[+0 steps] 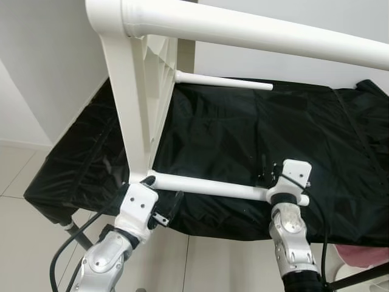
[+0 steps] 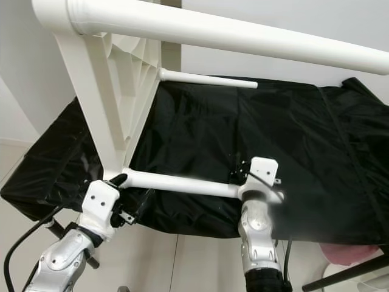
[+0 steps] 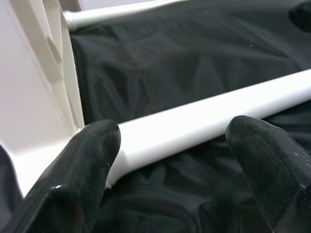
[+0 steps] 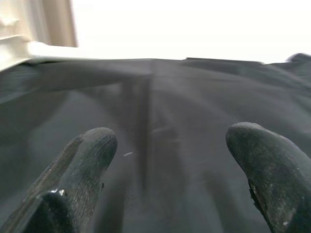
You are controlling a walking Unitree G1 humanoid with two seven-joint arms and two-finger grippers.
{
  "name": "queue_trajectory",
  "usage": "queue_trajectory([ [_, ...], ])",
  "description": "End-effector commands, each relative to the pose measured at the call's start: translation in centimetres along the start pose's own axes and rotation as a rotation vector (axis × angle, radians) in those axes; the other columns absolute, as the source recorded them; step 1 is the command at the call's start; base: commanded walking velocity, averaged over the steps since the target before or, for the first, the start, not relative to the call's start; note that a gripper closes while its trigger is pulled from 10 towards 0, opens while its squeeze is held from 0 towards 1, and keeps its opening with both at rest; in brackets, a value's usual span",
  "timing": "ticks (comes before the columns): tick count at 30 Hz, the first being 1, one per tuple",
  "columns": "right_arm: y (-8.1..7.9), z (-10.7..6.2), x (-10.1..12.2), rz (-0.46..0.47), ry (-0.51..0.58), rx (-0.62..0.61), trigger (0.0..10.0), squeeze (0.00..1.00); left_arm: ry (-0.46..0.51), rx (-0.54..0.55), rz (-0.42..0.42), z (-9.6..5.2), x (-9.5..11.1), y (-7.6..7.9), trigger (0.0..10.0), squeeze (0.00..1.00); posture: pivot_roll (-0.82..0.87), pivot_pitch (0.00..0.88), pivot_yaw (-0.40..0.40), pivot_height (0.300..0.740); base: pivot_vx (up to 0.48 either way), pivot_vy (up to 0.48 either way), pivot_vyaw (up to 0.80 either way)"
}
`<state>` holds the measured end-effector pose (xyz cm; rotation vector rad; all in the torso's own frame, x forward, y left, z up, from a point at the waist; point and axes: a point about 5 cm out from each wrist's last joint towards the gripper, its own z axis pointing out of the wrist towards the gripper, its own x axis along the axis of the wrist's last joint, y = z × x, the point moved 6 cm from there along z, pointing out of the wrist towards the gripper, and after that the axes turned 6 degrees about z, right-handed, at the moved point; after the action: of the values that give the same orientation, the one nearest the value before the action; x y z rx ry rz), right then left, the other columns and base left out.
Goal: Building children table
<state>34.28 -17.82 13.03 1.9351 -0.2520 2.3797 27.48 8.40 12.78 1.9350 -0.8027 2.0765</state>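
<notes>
Tabletop (image 1: 137,103) stands on edge at our left, ribbed underside turned right, over a surface draped in black cloth (image 1: 243,128). We count three white legs jutting from it, their long axes running left to right: a thick-looking near one (image 1: 255,33) along the top of the head views, a far one (image 1: 225,81) pointing right over the cloth, and a low one (image 1: 209,187) just before our arms. Our left pincer (image 3: 172,141) sits at the low leg's root by the tabletop, fingers (image 3: 90,150) spread wide to either side of it, not clamped. Our right pincer (image 4: 170,145) is up at that leg's free end, fingers apart over the cloth, gripping nothing we can see.
</notes>
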Motion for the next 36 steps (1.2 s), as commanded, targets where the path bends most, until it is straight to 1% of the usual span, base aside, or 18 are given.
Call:
queue_trajectory([
  [1, -1.0, -0.7, 0.0, 0.019, 0.007, 0.052, 10.0, 0.00, -0.014, 0.140, -0.009, 0.5, -0.6, -1.1, 10.0, 0.00, 0.06, 0.022, 0.001, 0.740, 0.000, 0.000, 0.00],
  [2, -1.0, -0.7, 0.0, 0.019, 0.007, 0.052, 10.0, 0.00, -0.014, 0.140, -0.009, 0.5, -0.6, -1.1, 10.0, 0.00, 0.06, 0.022, 0.001, 0.740, 0.000, 0.000, 0.00],
  [3, -1.4, -0.9, 0.1, 0.019, 0.011, 0.071, 10.0, 0.00, -0.006, 0.139, -0.025, 0.8, -0.5, -0.9, 10.0, 0.00, 0.05, 0.030, -0.002, 0.740, 0.000, 0.000, 0.00],
  [5, -1.4, -0.9, 0.1, 0.019, 0.011, 0.071, 10.0, 0.00, -0.006, 0.139, -0.025, 0.8, -0.5, -0.9, 10.0, 0.00, 0.05, 0.030, -0.002, 0.740, 0.000, 0.000, 0.00],
  [6, -1.7, -1.1, 0.2, 0.015, 0.017, 0.090, 10.0, 0.00, -0.001, 0.128, -0.028, 0.9, -0.5, -0.6, 10.0, 0.00, 0.04, 0.038, 0.004, 0.740, 0.000, 0.000, 0.00],
  [7, -1.7, -1.1, 0.2, 0.015, 0.017, 0.090, 10.0, 0.00, -0.001, 0.128, -0.028, 0.9, -0.5, -0.6, 10.0, 0.00, 0.04, 0.038, 0.004, 0.740, 0.000, 0.000, 0.00],
  [8, -2.0, -1.3, 0.3, 0.009, 0.016, 0.108, 10.0, 0.00, 0.005, 0.099, -0.031, 1.0, -0.4, -0.1, 10.0, 0.00, 0.03, 0.050, 0.007, 0.740, 0.000, 0.000, 0.00],
  [10, -2.3, -1.5, 0.3, 0.005, 0.019, 0.118, 10.0, 0.00, 0.009, 0.085, -0.027, 1.1, -0.4, 0.1, 10.0, 0.00, 0.01, 0.065, 0.020, 0.740, 0.000, 0.000, 0.00],
  [11, -2.4, -1.8, 0.5, 0.005, 0.023, 0.118, 10.0, 0.00, 0.017, 0.078, -0.023, 1.2, -0.3, 0.1, 10.0, 0.00, 0.01, 0.081, 0.038, 0.740, 0.000, 0.000, 0.00],
  [14, -2.3, -2.0, 0.6, 0.001, 0.025, 0.113, 10.0, 0.00, 0.022, 0.079, -0.022, 1.4, -0.1, 0.0, 10.0, 0.00, 0.00, 0.095, 0.045, 0.740, 0.000, 0.000, 0.00],
  [15, -2.3, -2.2, 0.7, -0.004, 0.028, 0.108, 10.0, 0.00, 0.027, 0.080, -0.022, 1.5, 0.0, -0.1, 10.0, 0.00, -0.01, 0.101, 0.059, 0.740, 0.000, 0.000, 0.00],
  [18, -2.4, -2.6, 0.9, -0.005, 0.030, 0.107, 10.0, 0.00, 0.037, 0.069, -0.015, 1.9, 0.1, 0.1, 10.0, 0.00, -0.02, 0.105, 0.062, 0.740, 0.000, 0.000, 0.00],
  [20, -3.0, -2.9, 1.3, -0.030, 0.050, 0.140, 10.0, 0.00, 0.049, 0.058, -0.012, 2.0, 0.3, 0.1, 10.0, 0.00, -0.03, 0.114, 0.068, 0.740, 0.000, 0.000, 0.00],
  [28, -3.4, -3.4, 1.6, -0.044, 0.056, 0.158, 10.0, 0.00, 0.059, 0.047, -0.007, 2.1, 0.3, 0.2, 10.0, 0.00, -0.03, 0.117, 0.071, 0.740, 0.000, 0.000, 0.00],
  [29, -3.5, -3.6, 1.8, -0.029, 0.065, 0.165, 10.0, 0.00, 0.059, 0.053, -0.007, 2.3, 0.2, 0.1, 10.0, 0.31, -0.04, 0.118, 0.071, 0.740, 0.000, 0.000, 0.00],
  [30, -3.5, -3.6, 1.8, -0.029, 0.065, 0.165, 10.0, 0.00, 0.059, 0.053, -0.007, 2.3, 0.2, 0.1, 10.0, 0.31, -0.04, 0.118, 0.071, 0.740, 0.000, 0.000, 0.00],
  [31, -3.6, -3.8, 1.9, -0.023, 0.065, 0.166, 10.0, 1.00, 0.067, 0.046, -0.028, 2.3, 0.2, 0.1, 10.0, 1.00, -0.04, 0.116, 0.072, 0.740, 0.000, 0.000, 0.00],
  [36, -3.6, -3.8, 2.0, -0.023, 0.062, 0.164, 10.0, 1.00, 0.064, 0.035, -0.017, 2.6, 0.2, 0.1, 10.0, 1.00, -0.03, 0.111, 0.073, 0.740, 0.000, 0.000, 0.00],
])
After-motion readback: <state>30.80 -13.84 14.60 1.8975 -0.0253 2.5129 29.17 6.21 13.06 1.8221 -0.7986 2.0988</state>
